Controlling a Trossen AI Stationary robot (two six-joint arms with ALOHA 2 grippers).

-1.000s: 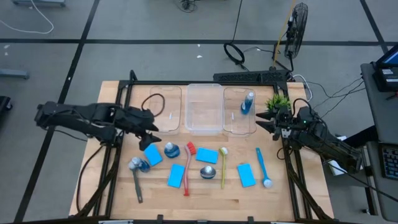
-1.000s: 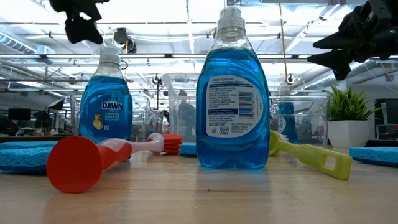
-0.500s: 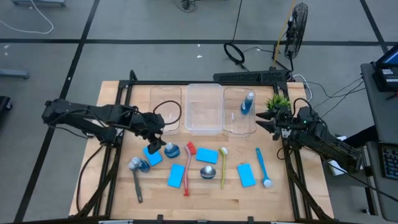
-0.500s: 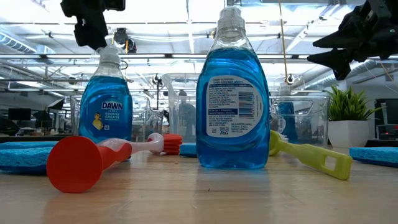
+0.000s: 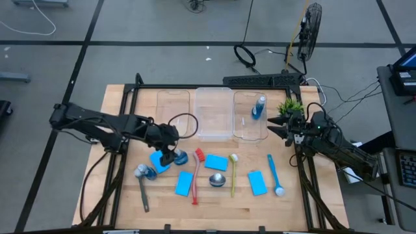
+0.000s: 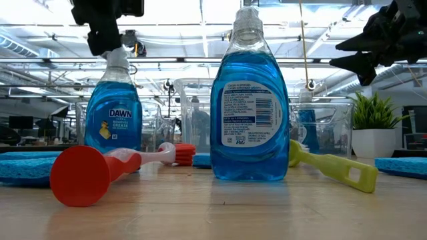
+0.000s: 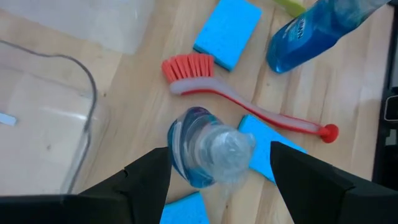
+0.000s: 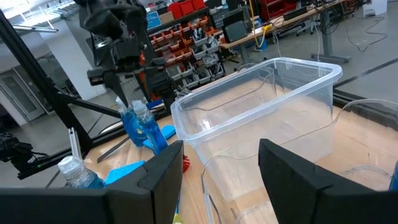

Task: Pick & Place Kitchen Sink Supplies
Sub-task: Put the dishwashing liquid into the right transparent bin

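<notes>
Here: left gripper (image 7: pixel 214 180) hung spread over a standing blue bottle (image 5: pixel 180 156), left of centre in the high view.
Fingers are held apart either side of the silvery cap, nothing grasped, presumably to take the neck. Right gripper (image 5: pixel 277 129) is parked released by the clear bins (image 5: pixel 213 133), upper right.

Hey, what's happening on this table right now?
A two-armed robot is sorting sink supplies into clear bins. The left gripper hangs open directly over an upright blue dish soap bottle, its fingers on either side of the cap, not yet closed. The right gripper waits open near the small green plant. One bottle already stands in the right-hand bin; sponges, brushes and other bottles lie on the table.
</notes>
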